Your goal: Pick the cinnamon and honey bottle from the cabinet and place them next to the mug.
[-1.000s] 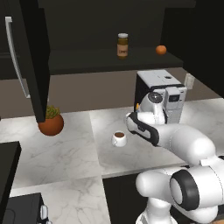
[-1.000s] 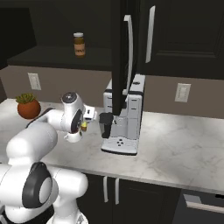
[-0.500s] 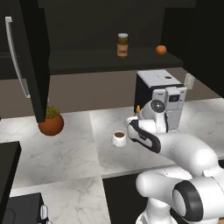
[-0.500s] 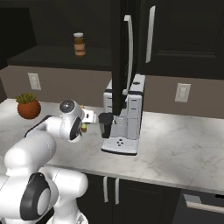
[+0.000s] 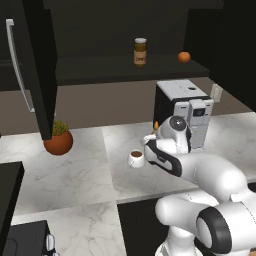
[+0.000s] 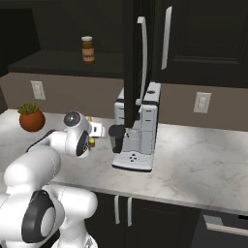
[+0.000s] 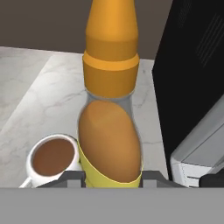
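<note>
My gripper (image 7: 111, 177) is shut on the honey bottle (image 7: 111, 144), an amber bottle with an orange pointed cap, held low over the marble counter. The white mug (image 7: 52, 157) with its dark brown inside stands right beside the bottle in the hand view. From the left base the gripper (image 5: 151, 144) hangs just right of the mug (image 5: 136, 158). The cinnamon (image 5: 140, 51), a brown jar with a pale lid, stands on the shelf of the open black cabinet (image 5: 100, 70); it also shows in the right base view as the cinnamon (image 6: 87, 49).
A coffee machine (image 5: 182, 112) stands close behind and right of the gripper. An orange fruit (image 5: 184, 57) sits on the cabinet shelf. An orange plant pot (image 5: 58, 142) is at the counter's left. The cabinet door (image 5: 37, 65) with a silver handle hangs open above it.
The arm has carried the honey bottle down and a little left, closer to the mug. Mug and cinnamon have stayed put.
</note>
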Controlling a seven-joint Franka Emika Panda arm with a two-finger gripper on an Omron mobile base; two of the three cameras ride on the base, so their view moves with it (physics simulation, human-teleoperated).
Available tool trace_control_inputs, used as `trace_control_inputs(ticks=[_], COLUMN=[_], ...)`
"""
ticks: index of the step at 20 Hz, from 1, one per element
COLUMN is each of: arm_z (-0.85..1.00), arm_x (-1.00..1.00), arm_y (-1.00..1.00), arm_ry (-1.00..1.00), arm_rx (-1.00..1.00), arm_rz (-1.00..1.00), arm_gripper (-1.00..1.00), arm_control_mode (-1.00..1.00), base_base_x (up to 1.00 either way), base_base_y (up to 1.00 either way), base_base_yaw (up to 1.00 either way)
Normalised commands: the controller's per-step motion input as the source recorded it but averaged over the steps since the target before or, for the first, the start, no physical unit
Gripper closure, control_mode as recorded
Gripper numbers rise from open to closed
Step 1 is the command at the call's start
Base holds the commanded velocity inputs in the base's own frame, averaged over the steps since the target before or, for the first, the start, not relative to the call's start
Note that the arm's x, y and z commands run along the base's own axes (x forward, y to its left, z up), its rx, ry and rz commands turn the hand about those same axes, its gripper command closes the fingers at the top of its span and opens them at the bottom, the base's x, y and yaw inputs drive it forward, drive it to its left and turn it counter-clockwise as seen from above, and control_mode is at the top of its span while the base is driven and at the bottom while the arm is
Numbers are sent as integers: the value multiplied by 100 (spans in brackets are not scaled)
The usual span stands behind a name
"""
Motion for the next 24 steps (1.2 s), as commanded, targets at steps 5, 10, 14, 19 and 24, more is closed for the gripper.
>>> trace_control_inputs(ticks=[5,10,14,19,24], arm_z=[-32,-27,-14,-6,-15], arm_x=[-1,0,0,0,0], arm_y=[9,1,0,-3,-7], arm_ry=[0,0,0,0,-1], arm_rx=[0,0,0,0,0], arm_rz=[0,0,0,0,-1], arm_gripper=[100,100,100,100,100], arm_control_mode=[-100,-100,-100,-100,-100], base_base_x=[0,0,0,0,0], base_base_y=[0,0,0,0,0], base_base_yaw=[0,0,0,0,0])
